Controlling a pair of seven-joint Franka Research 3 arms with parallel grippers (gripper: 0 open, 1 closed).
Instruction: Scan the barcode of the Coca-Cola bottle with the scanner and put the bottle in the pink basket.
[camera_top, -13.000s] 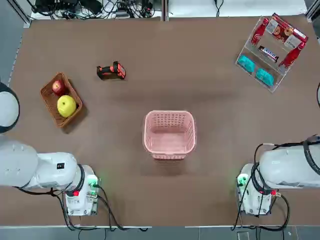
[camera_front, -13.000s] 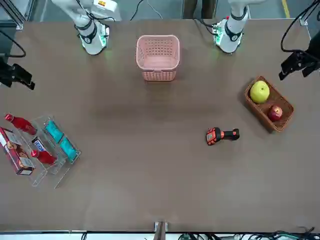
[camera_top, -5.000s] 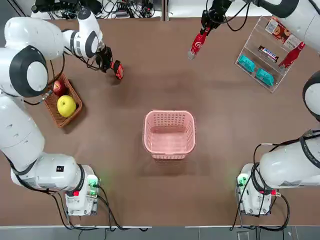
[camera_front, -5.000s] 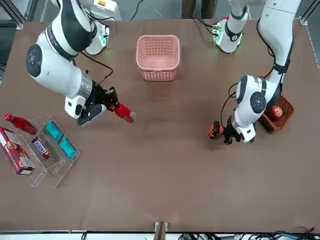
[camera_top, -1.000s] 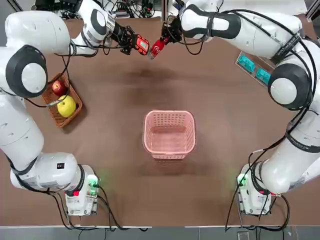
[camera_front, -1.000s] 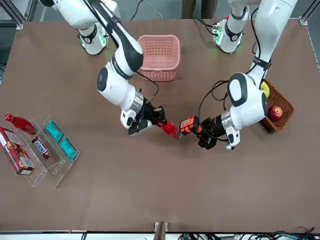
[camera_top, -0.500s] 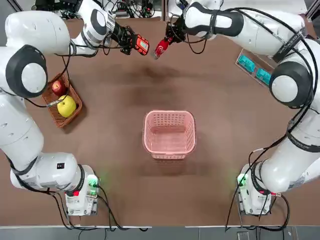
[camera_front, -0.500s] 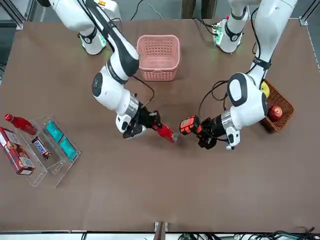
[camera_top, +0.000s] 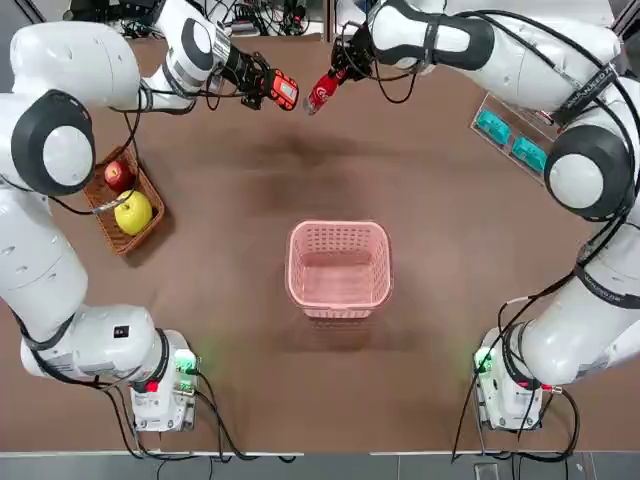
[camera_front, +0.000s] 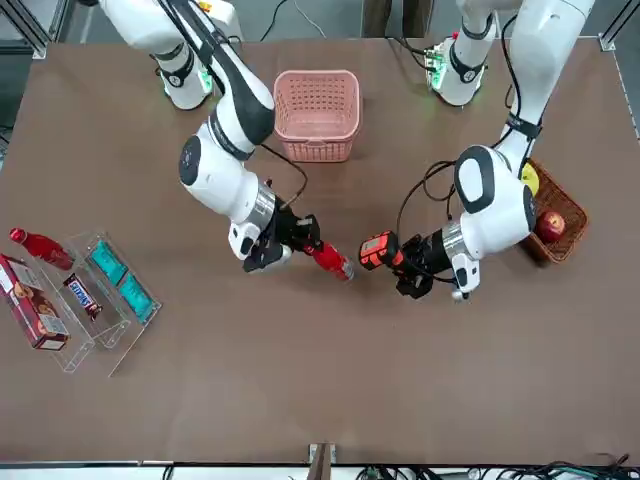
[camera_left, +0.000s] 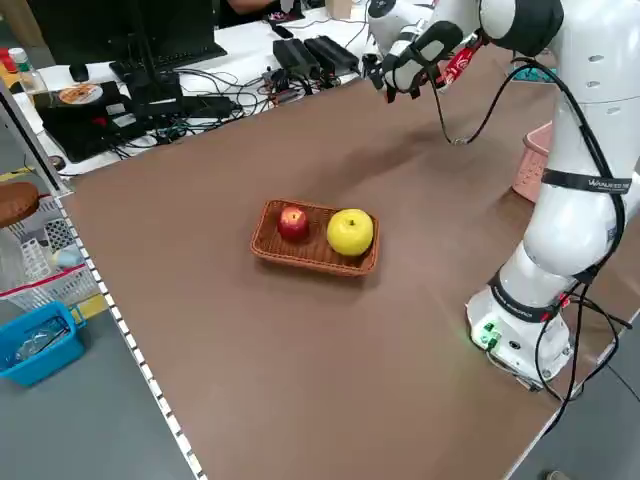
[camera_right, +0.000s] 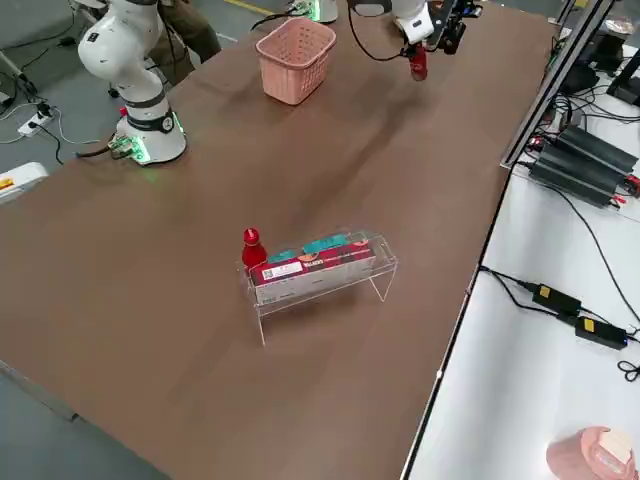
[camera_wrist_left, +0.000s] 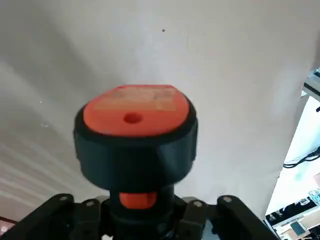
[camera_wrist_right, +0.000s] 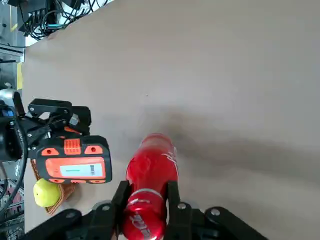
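Right gripper (camera_wrist_right: 148, 192), closed firmly around the slim red bottle (camera_wrist_right: 152, 167), had moved slightly back from the black-orange pistol-shaped scanner (camera_front: 377, 250), which left gripper (camera_wrist_left: 145, 217) clamped above the table; scanning was perhaps finished.

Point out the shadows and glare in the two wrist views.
Right wrist view: a soft dark shadow streaks the table beside the bottle, whose shiny red surface carries pale highlights; left wrist view: a broad shadow lies at one side of the scanner, with paler streaks across it.

Top view: acrylic rack (camera_top: 515, 133) partly covered by right arm (camera_top: 500, 60). Left side view: left arm (camera_left: 590, 110) cut off at upper right edge. Bottle barcode indiscernible.
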